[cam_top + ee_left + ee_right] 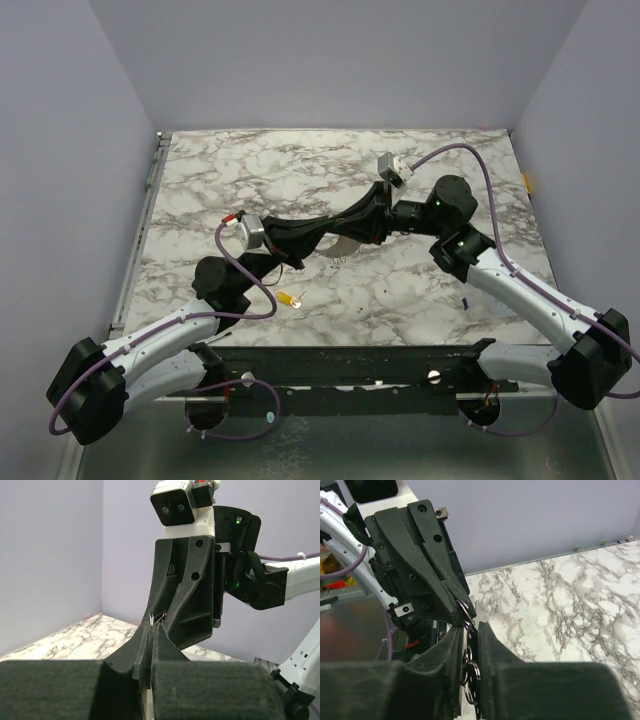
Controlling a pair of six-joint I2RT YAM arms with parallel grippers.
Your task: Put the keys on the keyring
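Note:
My left gripper (pixel 318 236) and right gripper (pixel 345 232) meet tip to tip above the middle of the marble table. Both are shut on the keyring. In the right wrist view, metal ring loops (pixel 472 672) sit pinched between my right gripper (pixel 471 627) fingers, and the left gripper's tips clamp the ring's top edge. In the left wrist view, my left gripper (pixel 152 627) pinches a thin wire edge of the ring (pixel 154 619) against the right gripper's tips. The key (pixel 289 298), with a yellow-orange head, lies loose on the table near the left arm.
A dark metal rail (pixel 350 360) runs along the table's near edge between the arm bases. Purple walls close the back and sides. A small dark mark (pixel 465 303) lies by the right arm, and a yellow bit (pixel 527 181) sits at the right edge.

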